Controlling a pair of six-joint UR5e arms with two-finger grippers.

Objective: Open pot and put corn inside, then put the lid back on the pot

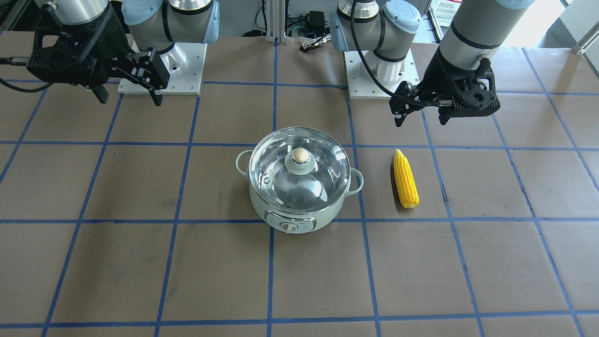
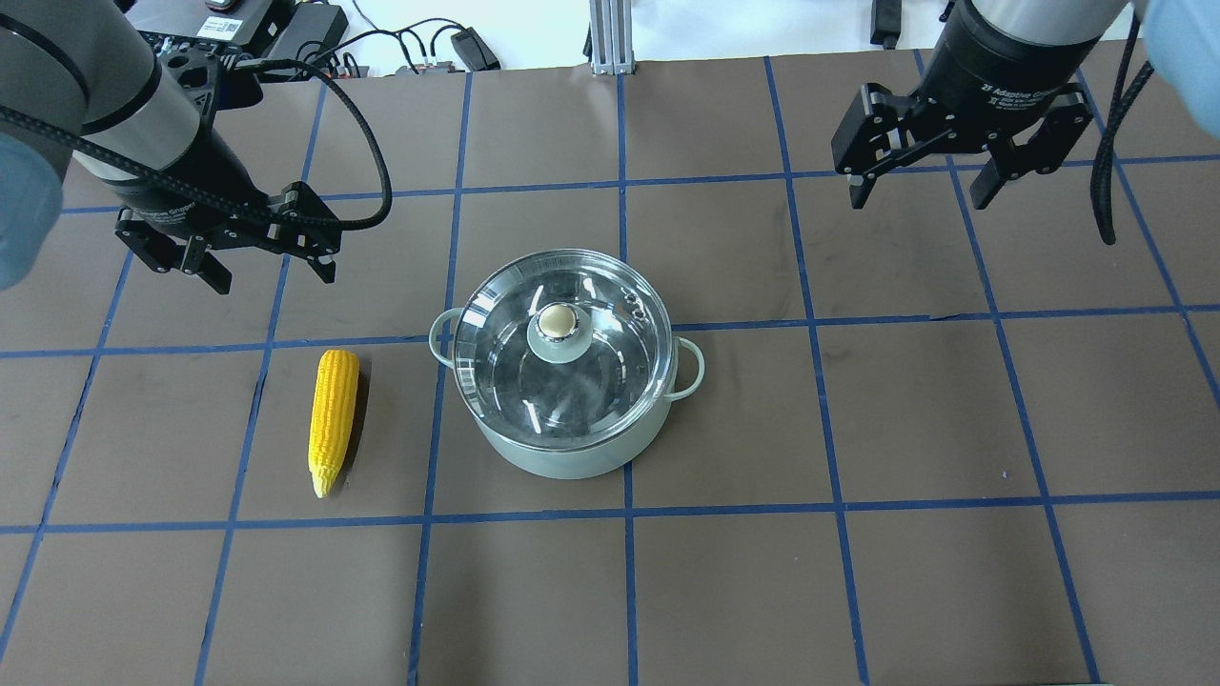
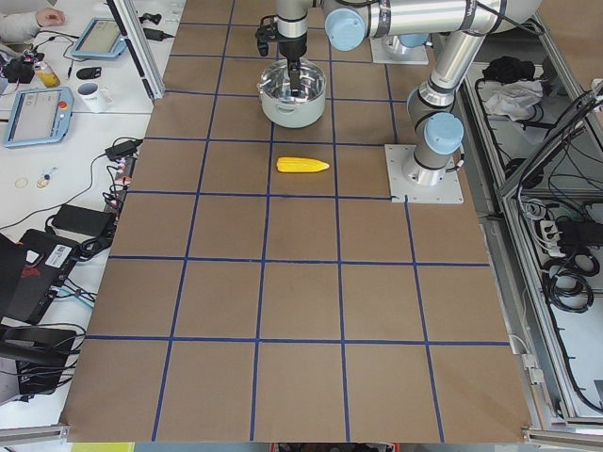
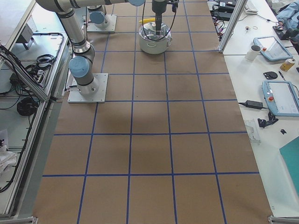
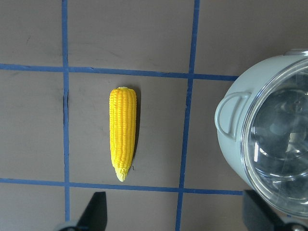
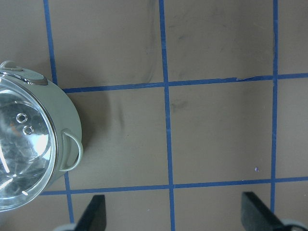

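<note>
The mint-green pot [image 2: 572, 448] stands mid-table with the glass lid [image 2: 558, 348] shut on it, beige knob [image 2: 555, 321] on top. It also shows in the front view [image 1: 299, 213]. The yellow corn [image 2: 333, 416] lies on the table to the pot's left, tip pointing toward the robot; it also shows in the front view [image 1: 405, 179] and the left wrist view [image 5: 123, 131]. My left gripper [image 2: 265, 265] is open and empty, above the table near the corn. My right gripper [image 2: 923, 184] is open and empty, far right of the pot and beyond it.
Brown table cover with a blue tape grid [image 2: 624, 181]. Arm bases [image 1: 164, 70] stand at the robot's edge. Cables and a power supply [image 2: 315, 24] lie past the far edge. The pot's handle [image 6: 70, 151] shows at the right wrist view's left.
</note>
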